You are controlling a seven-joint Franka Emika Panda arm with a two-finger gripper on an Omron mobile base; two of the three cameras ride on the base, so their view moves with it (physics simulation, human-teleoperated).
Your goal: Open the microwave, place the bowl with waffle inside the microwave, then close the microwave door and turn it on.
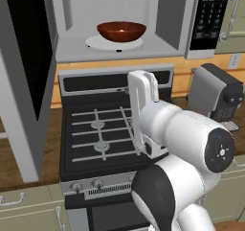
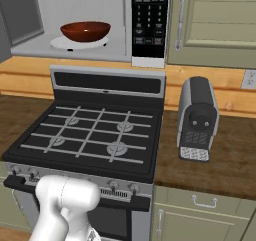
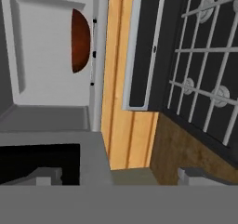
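**Bowl is in, door stands open, shutting it comes next**

With the shallow glossy reddish-brown bowl (image 1: 121, 31) already sitting on the white round turntable (image 1: 105, 44) inside the large light-grey boxy microwave (image 1: 172, 19), my left base view puts the job where it now lies: the wide grey-framed microwave door (image 1: 24, 81) with its black glass is swung out at the far left, its long axis upright, well left of my arm. I judge the coming move to be a push on that door, sweeping it rightward toward the cavity.

From the right base view I get what the other side hides: the black keypad panel (image 2: 149, 20) face-on, just right of the cavity, above the black-and-silver gas stove (image 2: 95, 130), with a grey coffee machine (image 2: 197, 117) on the brown worktop (image 2: 225, 160) beside it. The door is out of this picture.

My hand view is rolled sideways: the bowl shows edge-on in the cavity, the door's black window (image 3: 39, 162) lies close by my pincer (image 3: 121, 175), whose tips stand wide apart, holding nothing. Whether the waffle is in the bowl I cannot tell.
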